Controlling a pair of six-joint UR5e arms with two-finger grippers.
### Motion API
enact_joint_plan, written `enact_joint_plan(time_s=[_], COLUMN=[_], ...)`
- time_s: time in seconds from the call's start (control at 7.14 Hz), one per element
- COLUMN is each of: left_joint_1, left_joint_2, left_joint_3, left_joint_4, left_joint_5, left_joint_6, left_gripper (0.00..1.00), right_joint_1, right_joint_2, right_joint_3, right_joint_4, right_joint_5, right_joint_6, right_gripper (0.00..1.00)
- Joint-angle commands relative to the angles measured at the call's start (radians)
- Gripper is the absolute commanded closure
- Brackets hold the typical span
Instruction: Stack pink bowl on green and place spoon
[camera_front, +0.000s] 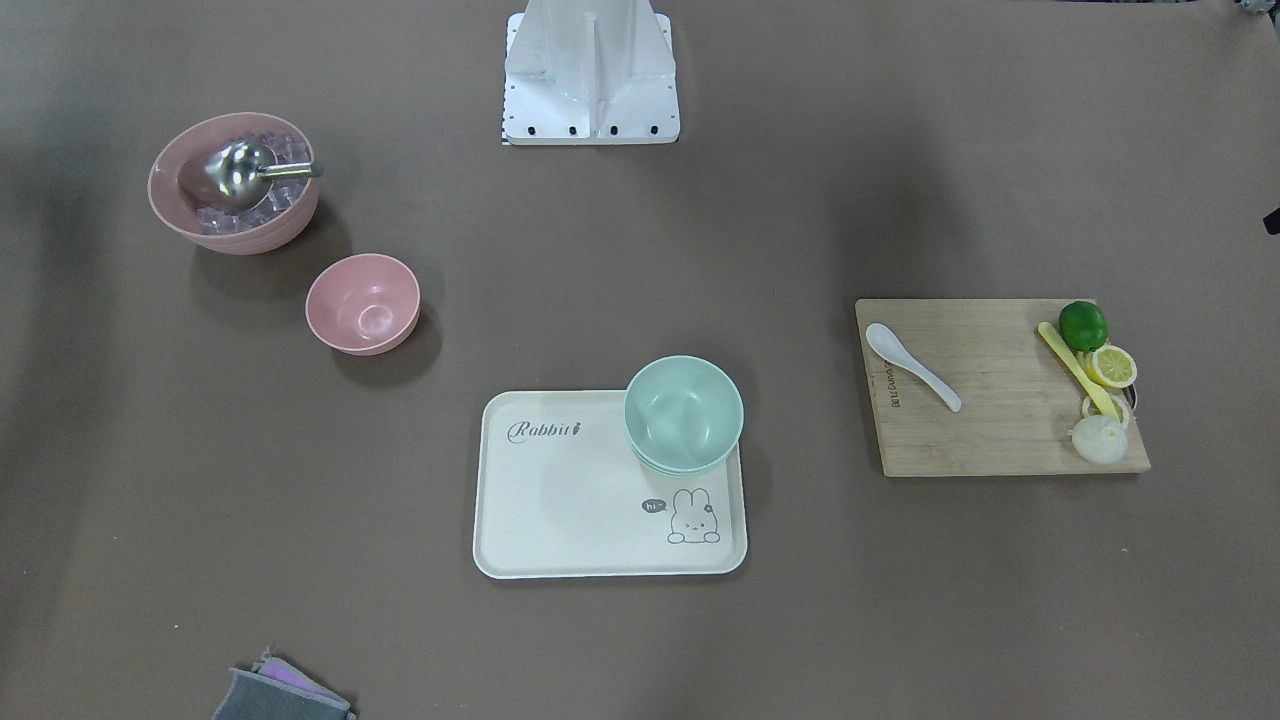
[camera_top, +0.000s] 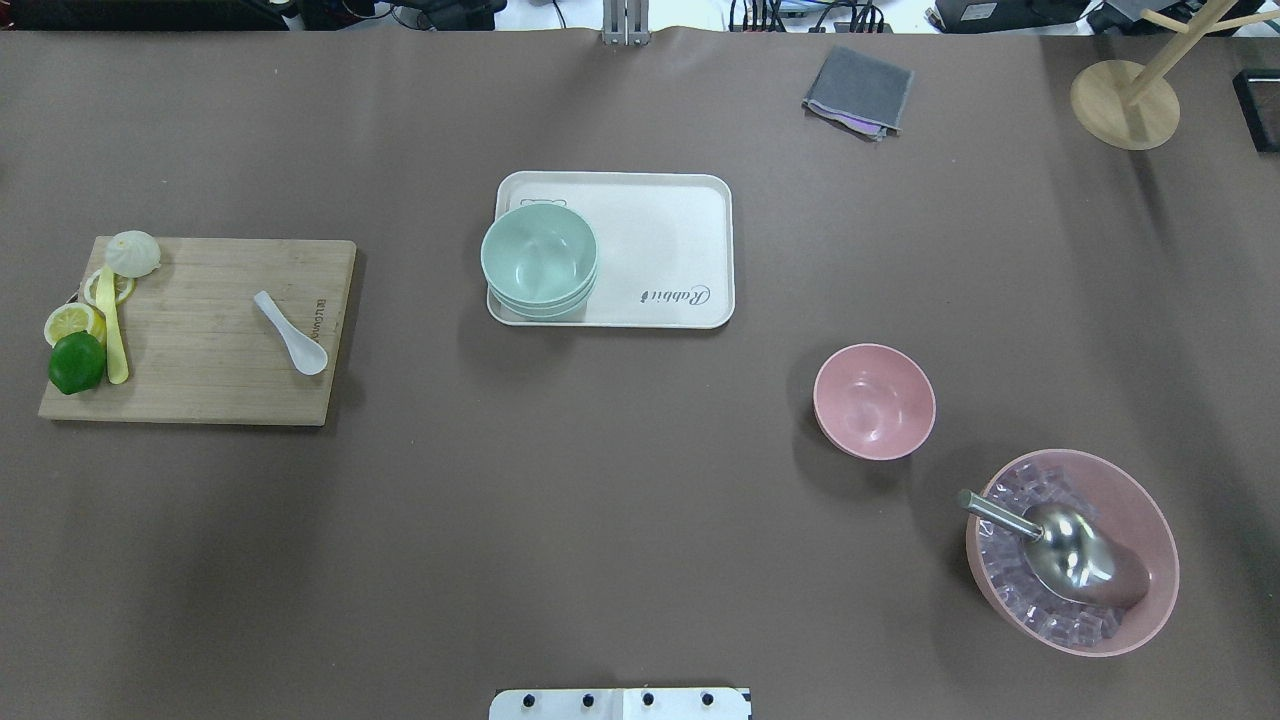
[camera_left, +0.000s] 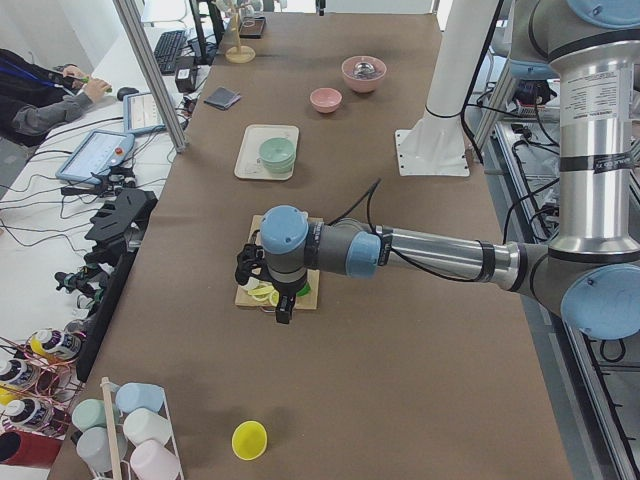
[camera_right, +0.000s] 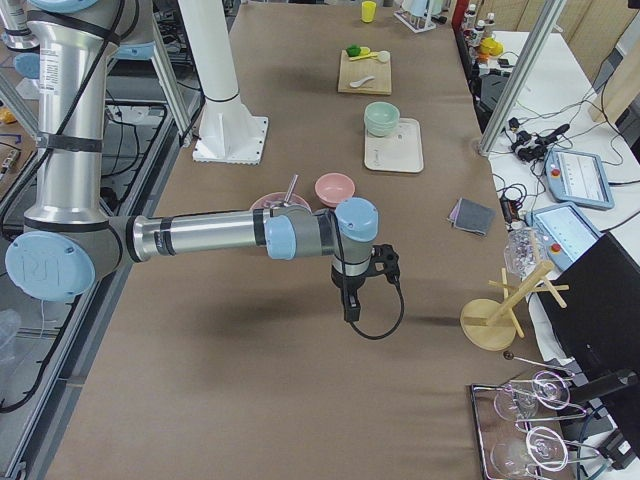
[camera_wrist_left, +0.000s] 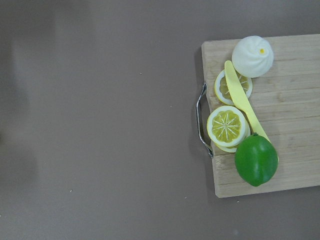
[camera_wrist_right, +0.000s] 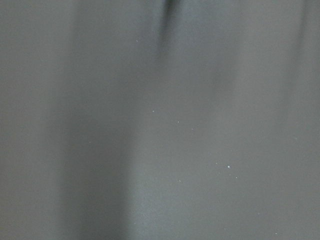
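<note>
Plastic, thin-walled and light, is my reading of the small pink round bowl (camera_top: 874, 401). It looks stiff, smooth and probably slippery, so a pinch over the rim, one finger inside and one outside, seems the surest hold. It sits upright on the brown worktop (camera_top: 640, 520), near the large pink bowl of clear ice cubes with a metal scoop (camera_top: 1072, 550). It is well apart from the mint-green round bowl (camera_top: 539, 258), which stands on the cream rectangular tray (camera_top: 680, 230) at the end nearer the wooden cutting board (camera_top: 200, 330). On that board lies the white glossy soup spoon (camera_top: 291, 332). It sits low and looks slick, so its slim handle is the place to grip. Rims under the green bowl suggest a nest, but I cannot tell how many. The left pincer (camera_left: 283, 312) hangs just beyond the board's fruit end, the right pincer (camera_right: 349, 310) over bare worktop. Both show only in side views, so I cannot tell how far open either is.
</note>
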Motion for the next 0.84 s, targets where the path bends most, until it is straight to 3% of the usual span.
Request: enact_joint_plan(time_s=[0.0, 0.14, 0.28, 0.7], left_joint_1=[-0.001, -0.001, -0.001, -0.001], left_joint_2=[-0.010, -0.017, -0.076, -0.089], left_joint_3=[-0.004, 0.021, 0.101, 0.138], left_joint_4=[-0.206, -0.358, -0.399, -0.450], left_joint_5=[0.000, 0.010, 0.013, 0.010], left_joint_6=[-0.006, -0.006, -0.038, -0.060], left_gripper=[0.02, 0.02, 0.02, 0.02], right_joint_1=[-0.001, 0.000, -0.001, -0.001], right_joint_2=[0.040, 0.095, 0.117, 0.113], right_joint_3=[0.095, 0.098, 0.086, 0.053], right_joint_4=[0.001, 0.000, 0.000, 0.056], right_joint_5=[-0.001, -0.001, 0.002, 0.008], right_joint_6=[0.004, 0.005, 0.005, 0.000], right_gripper=[0.00, 0.00, 0.00, 0.00])
